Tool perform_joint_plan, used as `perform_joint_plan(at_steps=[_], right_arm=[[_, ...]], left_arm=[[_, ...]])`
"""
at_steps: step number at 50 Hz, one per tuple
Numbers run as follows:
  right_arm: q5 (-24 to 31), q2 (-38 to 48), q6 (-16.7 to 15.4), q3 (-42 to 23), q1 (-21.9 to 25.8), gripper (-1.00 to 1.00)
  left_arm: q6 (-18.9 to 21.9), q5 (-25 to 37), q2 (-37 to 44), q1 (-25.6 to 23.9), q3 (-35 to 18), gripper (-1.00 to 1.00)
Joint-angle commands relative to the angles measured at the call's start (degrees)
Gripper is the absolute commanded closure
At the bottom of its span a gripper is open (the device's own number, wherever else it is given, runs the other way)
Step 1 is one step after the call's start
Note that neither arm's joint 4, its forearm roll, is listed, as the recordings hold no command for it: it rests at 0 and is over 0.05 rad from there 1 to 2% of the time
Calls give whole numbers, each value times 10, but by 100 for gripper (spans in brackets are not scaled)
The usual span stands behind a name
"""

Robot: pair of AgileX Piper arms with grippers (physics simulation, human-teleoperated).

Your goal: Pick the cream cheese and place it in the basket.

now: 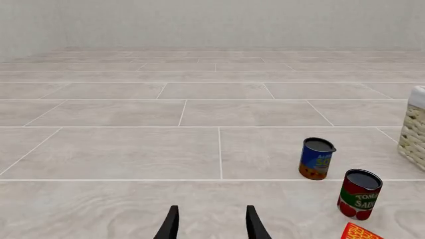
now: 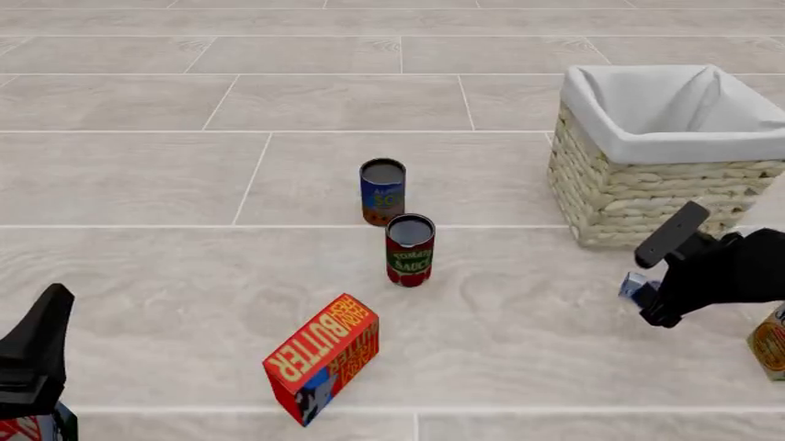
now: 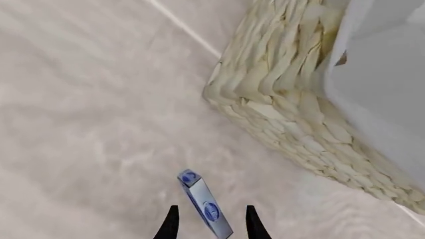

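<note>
Pale-blue cream cheese (image 3: pixel 202 205) is sitting between the right gripper's (image 3: pixel 208 222) fingers, standing on edge and tilted, though I can't tell if the fingers are actually pinching it or just around it. From the front the box (image 2: pixel 633 288) only peeks out beside the black gripper (image 2: pixel 653 299), low over the table near its right edge, just in front of the basket (image 2: pixel 638 193). Basket's wicker wall fills the upper right of the right wrist view, white liner folded over the rim, nothing visible inside it. Further out toward the middle of the table there's a red can (image 2: pixel 410 250), a blue can (image 2: pixel 382 191) just behind it, and a butter box (image 2: pixel 324 356) closer to the front edge, tipped over. Another box (image 2: pixel 770 342) is cut off at the right edge. Left gripper (image 1: pixel 210 225) hangs spread apart and empty over the front-left corner.
</note>
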Motion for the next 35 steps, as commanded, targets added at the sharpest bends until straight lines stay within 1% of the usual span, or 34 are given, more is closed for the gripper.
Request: perform_joint_plan(at_steps=[1,7,13,27,32,33,35], right_arm=[[-23,39,2,-1,-3,-100],[-35,52,-8,-1,-15,-100],[-40,66,-10,-5,-22,-100],[-55,77,-17,2,-24,-100],[-56,62,-18,13,-18,-100],[-57,58,-19,15,-18,100],[-58,52,-24,20,-19,100]], left_arm=[[0,0,0,0,0,-100],[0,0,0,0,0,-100],[0,0,0,0,0,-100],[0,0,0,0,0,-100],[0,0,0,0,0,-100],[0,0,0,0,0,-100],[0,0,0,0,0,-100]])
